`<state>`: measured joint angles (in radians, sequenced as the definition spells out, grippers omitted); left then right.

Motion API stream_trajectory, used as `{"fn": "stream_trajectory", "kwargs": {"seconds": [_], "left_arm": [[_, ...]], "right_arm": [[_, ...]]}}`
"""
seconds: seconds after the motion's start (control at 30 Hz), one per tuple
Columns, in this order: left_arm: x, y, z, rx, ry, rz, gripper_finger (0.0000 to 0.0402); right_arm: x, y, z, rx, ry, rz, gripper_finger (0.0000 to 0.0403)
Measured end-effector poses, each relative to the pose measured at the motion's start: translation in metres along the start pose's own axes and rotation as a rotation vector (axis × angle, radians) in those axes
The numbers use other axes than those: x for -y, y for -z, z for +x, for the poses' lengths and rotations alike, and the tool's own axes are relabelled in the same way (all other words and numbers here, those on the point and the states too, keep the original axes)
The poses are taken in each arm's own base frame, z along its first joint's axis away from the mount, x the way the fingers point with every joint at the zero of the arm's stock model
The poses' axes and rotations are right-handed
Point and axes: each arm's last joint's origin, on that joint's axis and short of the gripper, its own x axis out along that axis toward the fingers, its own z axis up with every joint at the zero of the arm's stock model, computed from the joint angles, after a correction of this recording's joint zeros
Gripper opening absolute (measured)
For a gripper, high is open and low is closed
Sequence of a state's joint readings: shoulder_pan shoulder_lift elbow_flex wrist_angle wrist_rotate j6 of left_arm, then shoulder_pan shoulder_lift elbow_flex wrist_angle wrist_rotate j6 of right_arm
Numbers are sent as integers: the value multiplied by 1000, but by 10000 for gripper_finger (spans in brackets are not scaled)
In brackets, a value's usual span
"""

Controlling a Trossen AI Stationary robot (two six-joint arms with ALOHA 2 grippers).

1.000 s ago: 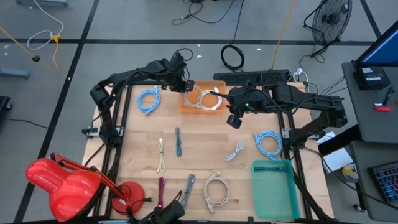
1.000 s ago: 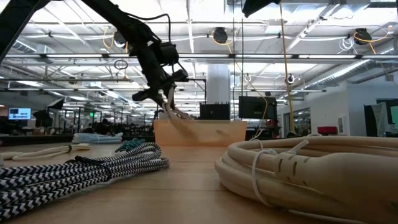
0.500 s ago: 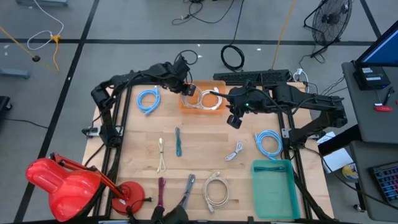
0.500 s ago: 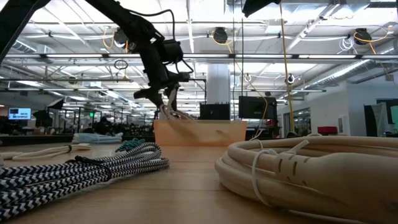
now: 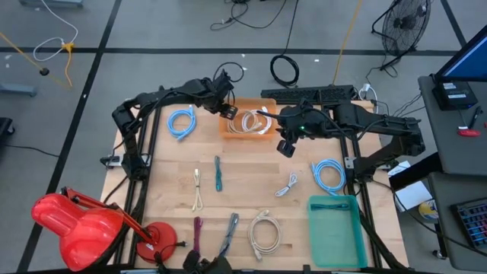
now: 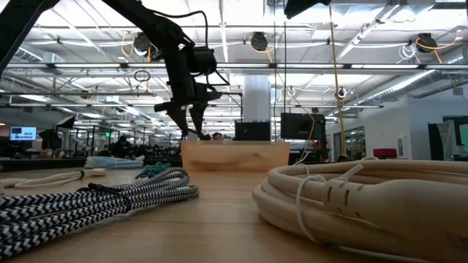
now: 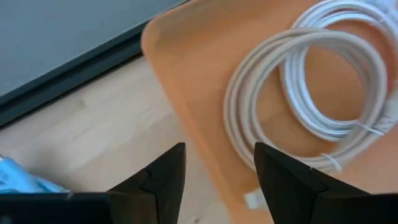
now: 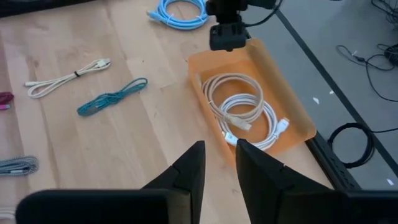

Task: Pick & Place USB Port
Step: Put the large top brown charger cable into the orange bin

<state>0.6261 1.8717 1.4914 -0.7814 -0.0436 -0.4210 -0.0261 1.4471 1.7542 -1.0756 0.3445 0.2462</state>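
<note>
I have the left gripper (image 5: 226,109) hanging over the left end of the orange tray (image 5: 228,128), at the far edge of the table (image 5: 251,183). Its fingers (image 7: 163,180) stand apart with nothing between them. In the left wrist view they straddle the tray's rim, wood on one side, tray floor on the other. Beyond the tray the table ends almost at once, so there is little room that way; toward the near side the wood is open down to the teal cable (image 5: 218,173) and the thin white cable (image 5: 198,188).

The white USB cable (image 5: 249,122) lies loose in the tray, just beside and below the left gripper, not touching it. It and a beige cable form two overlapping coils, their row running along the tray's length. One plug end (image 8: 239,123) lies across the coils.

The right gripper (image 5: 287,144) waits near the tray's right end, over bare wood, its fingers (image 8: 189,169) a narrow gap apart and holding nothing. A blue cable (image 5: 181,122) lies left of the tray.
</note>
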Motion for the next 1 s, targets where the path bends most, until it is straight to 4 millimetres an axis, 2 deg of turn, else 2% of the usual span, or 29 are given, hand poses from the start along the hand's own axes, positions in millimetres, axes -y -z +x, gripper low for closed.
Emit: {"fn": "stream_trajectory", "kwargs": {"seconds": [0.1,0.2,0.3,0.43,0.67,0.83,1.0], "left_arm": [[10,-10,-10,56,66,39,190],[20,-17,-18,123,110,65,160],[28,-22,-19,141,160,57,103],[33,-17,6,24,198,51,15],[48,2,47,-123,174,84,3],[53,3,49,-78,108,128,2],[51,2,49,-64,86,152,2]], "right_arm": [[0,-1,0,6,-6,2,79],[0,-1,0,10,-6,4,75],[-3,0,7,27,-10,11,67],[-3,6,18,-7,6,52,50],[8,26,49,-107,84,99,3],[10,33,56,-148,61,125,5],[9,32,58,-122,63,117,2]]}}
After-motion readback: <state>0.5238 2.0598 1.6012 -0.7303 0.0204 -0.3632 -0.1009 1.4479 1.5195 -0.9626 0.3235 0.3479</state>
